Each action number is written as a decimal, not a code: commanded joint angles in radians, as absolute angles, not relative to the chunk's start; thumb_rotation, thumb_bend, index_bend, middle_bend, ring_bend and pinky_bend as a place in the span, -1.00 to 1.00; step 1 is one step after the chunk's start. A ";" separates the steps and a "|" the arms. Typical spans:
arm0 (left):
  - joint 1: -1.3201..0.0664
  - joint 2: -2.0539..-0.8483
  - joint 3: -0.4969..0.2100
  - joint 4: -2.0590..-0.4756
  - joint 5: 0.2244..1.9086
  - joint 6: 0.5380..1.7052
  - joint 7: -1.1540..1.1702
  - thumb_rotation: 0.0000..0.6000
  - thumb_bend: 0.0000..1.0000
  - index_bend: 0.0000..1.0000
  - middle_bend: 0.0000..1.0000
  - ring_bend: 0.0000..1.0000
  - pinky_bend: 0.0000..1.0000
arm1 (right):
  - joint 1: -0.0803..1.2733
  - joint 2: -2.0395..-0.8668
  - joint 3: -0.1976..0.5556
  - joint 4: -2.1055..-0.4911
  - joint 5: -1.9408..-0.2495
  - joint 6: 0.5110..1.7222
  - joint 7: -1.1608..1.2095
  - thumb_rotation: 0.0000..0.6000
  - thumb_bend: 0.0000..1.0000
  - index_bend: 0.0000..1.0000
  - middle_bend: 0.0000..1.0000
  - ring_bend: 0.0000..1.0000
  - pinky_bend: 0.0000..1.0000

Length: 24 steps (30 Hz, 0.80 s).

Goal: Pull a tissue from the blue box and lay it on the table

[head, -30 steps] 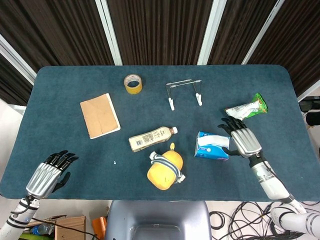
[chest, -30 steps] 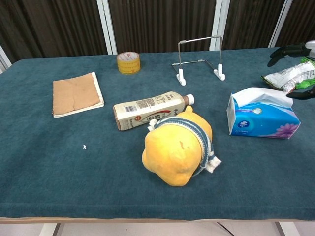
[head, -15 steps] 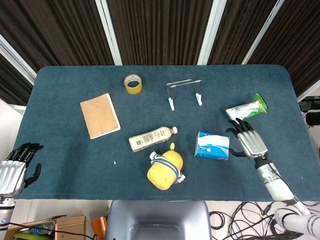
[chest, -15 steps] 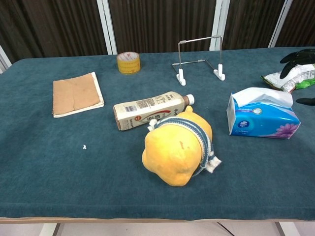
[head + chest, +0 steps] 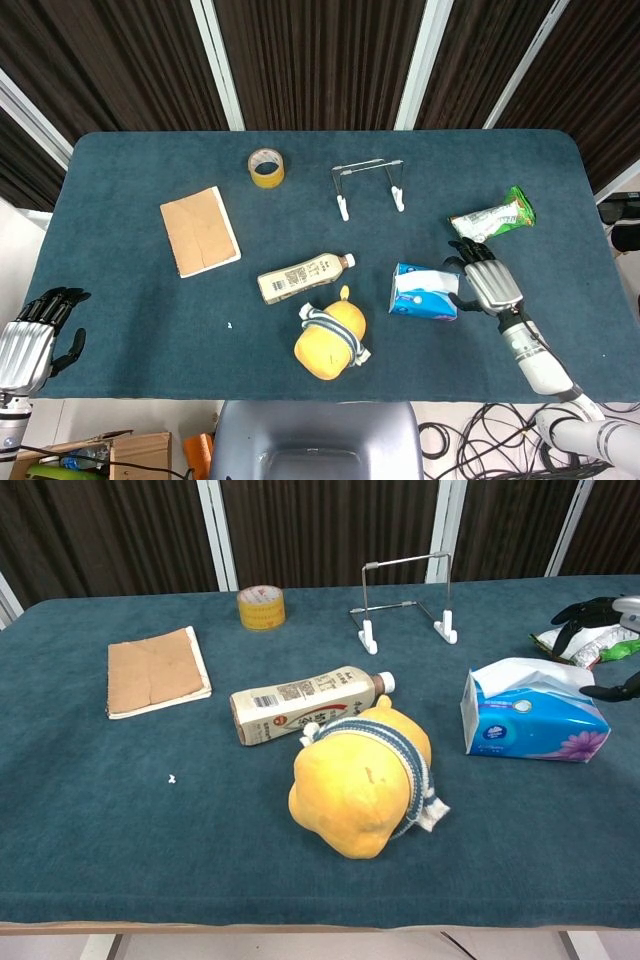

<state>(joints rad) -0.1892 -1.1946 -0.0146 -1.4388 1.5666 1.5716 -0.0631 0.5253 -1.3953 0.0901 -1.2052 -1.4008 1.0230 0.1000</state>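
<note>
The blue tissue box (image 5: 423, 291) (image 5: 532, 726) lies right of the table's middle, with a white tissue (image 5: 535, 676) standing out of its top. My right hand (image 5: 489, 279) (image 5: 600, 640) hovers at the box's right end with fingers spread and nothing in them; its thumb is close to the box's right edge. My left hand (image 5: 28, 338) hovers over the table's front-left corner, fingers apart and empty. The chest view does not show it.
A yellow plush toy (image 5: 330, 337) and a lying bottle (image 5: 304, 277) are left of the box. A green snack bag (image 5: 493, 217) lies just behind my right hand. A wire stand (image 5: 369, 186), a tape roll (image 5: 266, 167) and a brown notebook (image 5: 199, 230) sit further back and left.
My right hand drew back to the right, then came in again toward the box's right end. My left hand moved left to over the table's front-left corner and has stayed there.
</note>
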 commanded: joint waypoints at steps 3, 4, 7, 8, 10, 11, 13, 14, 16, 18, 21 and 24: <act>-0.189 -1.195 -0.018 -1.439 1.567 1.562 -0.065 1.00 0.01 -0.45 -0.50 -0.63 -0.37 | 0.525 -1.401 0.091 -1.198 -1.398 1.023 0.095 1.00 -0.41 -0.23 -0.81 -0.98 -0.78; -0.189 -1.195 -0.019 -1.439 1.568 1.561 -0.063 1.00 0.01 -0.45 -0.50 -0.63 -0.37 | 0.525 -1.403 0.091 -1.195 -1.400 1.026 0.097 1.00 -0.39 -0.20 -0.81 -0.98 -0.78; -0.188 -1.198 -0.021 -1.438 1.572 1.560 -0.058 1.00 0.00 -0.45 -0.50 -0.63 -0.37 | 0.522 -1.409 0.091 -1.185 -1.407 1.038 0.100 1.00 -0.35 -0.10 -0.81 -0.98 -0.78; -0.188 -1.199 -0.021 -1.438 1.574 1.559 -0.056 1.00 0.00 -0.45 -0.50 -0.63 -0.37 | 0.521 -1.413 0.091 -1.180 -1.411 1.043 0.104 1.00 -0.33 -0.07 -0.81 -0.98 -0.78; -0.187 -1.199 -0.022 -1.438 1.576 1.557 -0.055 1.00 0.00 -0.45 -0.50 -0.63 -0.37 | 0.519 -1.417 0.090 -1.172 -1.415 1.050 0.111 1.00 -0.30 -0.01 -0.78 -0.98 -0.78; -0.187 -1.200 -0.023 -1.438 1.578 1.556 -0.055 1.00 0.00 -0.45 -0.50 -0.63 -0.37 | 0.518 -1.421 0.090 -1.167 -1.416 1.051 0.114 1.00 -0.27 0.02 -0.77 -0.98 -0.78; -0.187 -1.200 -0.023 -1.438 1.579 1.555 -0.054 1.00 0.01 -0.45 -0.50 -0.62 -0.37 | 0.518 -1.424 0.089 -1.160 -1.419 1.052 0.120 1.00 -0.24 0.05 -0.76 -0.98 -0.78; -0.186 -1.200 -0.024 -1.438 1.579 1.554 -0.055 1.00 0.00 -0.45 -0.50 -0.62 -0.37 | 0.518 -1.426 0.088 -1.156 -1.421 1.052 0.124 1.00 -0.22 0.06 -0.75 -0.98 -0.78; -0.186 -1.200 -0.026 -1.439 1.579 1.553 -0.055 1.00 0.00 -0.45 -0.50 -0.63 -0.37 | 0.518 -1.431 0.088 -1.147 -1.425 1.057 0.130 1.00 -0.19 0.09 -0.73 -0.98 -0.78; -0.185 -1.201 -0.027 -1.438 1.579 1.552 -0.055 1.00 0.00 -0.45 -0.50 -0.62 -0.36 | 0.517 -1.436 0.086 -1.139 -1.430 1.062 0.132 1.00 -0.17 0.14 -0.72 -0.97 -0.78; -0.184 -1.200 -0.028 -1.439 1.581 1.549 -0.056 1.00 0.00 -0.45 -0.50 -0.63 -0.36 | 0.515 -1.447 0.086 -1.123 -1.437 1.074 0.134 1.00 -0.14 0.19 -0.69 -0.95 -0.76; -0.184 -1.200 -0.029 -1.440 1.582 1.547 -0.055 1.00 0.00 -0.45 -0.50 -0.63 -0.36 | 0.514 -1.460 0.086 -1.103 -1.443 1.083 0.137 1.00 -0.10 0.23 -0.67 -0.93 -0.75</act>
